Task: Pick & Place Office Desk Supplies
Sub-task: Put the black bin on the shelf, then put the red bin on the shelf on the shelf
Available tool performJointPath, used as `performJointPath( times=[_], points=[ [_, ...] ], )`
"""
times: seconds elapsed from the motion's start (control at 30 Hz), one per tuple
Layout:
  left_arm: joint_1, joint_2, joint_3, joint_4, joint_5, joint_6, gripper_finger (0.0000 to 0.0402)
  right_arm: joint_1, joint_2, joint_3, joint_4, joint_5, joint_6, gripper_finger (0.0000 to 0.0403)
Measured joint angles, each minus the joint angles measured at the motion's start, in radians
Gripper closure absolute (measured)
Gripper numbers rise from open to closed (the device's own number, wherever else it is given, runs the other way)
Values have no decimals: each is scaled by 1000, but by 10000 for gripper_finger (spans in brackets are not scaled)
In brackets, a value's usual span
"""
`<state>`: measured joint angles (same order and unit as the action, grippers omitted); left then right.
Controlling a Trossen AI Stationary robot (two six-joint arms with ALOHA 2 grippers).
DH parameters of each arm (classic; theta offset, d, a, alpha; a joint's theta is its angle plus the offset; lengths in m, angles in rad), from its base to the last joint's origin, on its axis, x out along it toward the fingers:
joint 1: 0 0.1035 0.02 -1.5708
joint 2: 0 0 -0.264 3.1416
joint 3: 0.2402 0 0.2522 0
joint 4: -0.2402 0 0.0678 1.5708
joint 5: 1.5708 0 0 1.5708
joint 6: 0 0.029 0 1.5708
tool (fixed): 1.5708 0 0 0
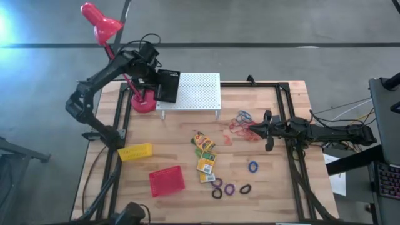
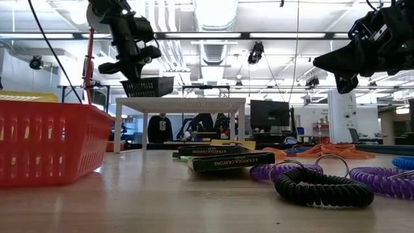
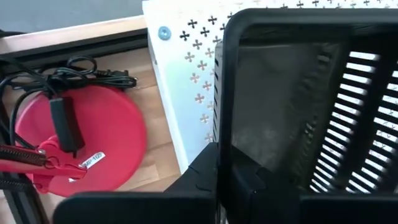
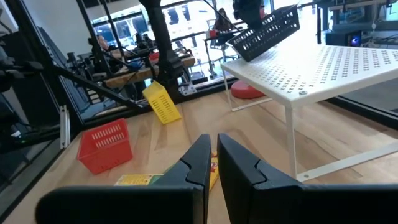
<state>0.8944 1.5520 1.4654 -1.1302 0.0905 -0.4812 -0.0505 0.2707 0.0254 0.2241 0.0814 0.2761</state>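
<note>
I have the left gripper (image 1: 164, 86) clamped on the rim of the black basket (image 1: 167, 85), upper left of the high view, hanging over the left edge of the white stand (image 1: 199, 90). My call: level the basket first, since it sits tilted, move it further in over the stand top, lower until the base sits flat, then release. The basket is slatted mesh, rigid-looking; the stand is perforated sheet on thin legs. The right gripper (image 1: 269, 130) waits at centre right, jaws nearly together, holding nothing, just beside the orange rubber bands (image 1: 241, 127). The crayon boxes (image 1: 205, 156) are flat cardboard; the rings (image 1: 245, 189) are coiled.
</note>
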Motion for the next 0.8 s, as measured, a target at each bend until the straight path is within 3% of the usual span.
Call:
performJointPath(
  times=[0.4,0.67,0.8],
  points=[
    [-1,0,0,5,-4,-44,306,0,0,0,0,-4,1,376],
    [4,-82,59,1,-4,98,299,0,1,0,0,-6,9,376],
    [-103,-181,54,12,-51,148,299,0,18,0,0,-5,26,376]
  ],
)
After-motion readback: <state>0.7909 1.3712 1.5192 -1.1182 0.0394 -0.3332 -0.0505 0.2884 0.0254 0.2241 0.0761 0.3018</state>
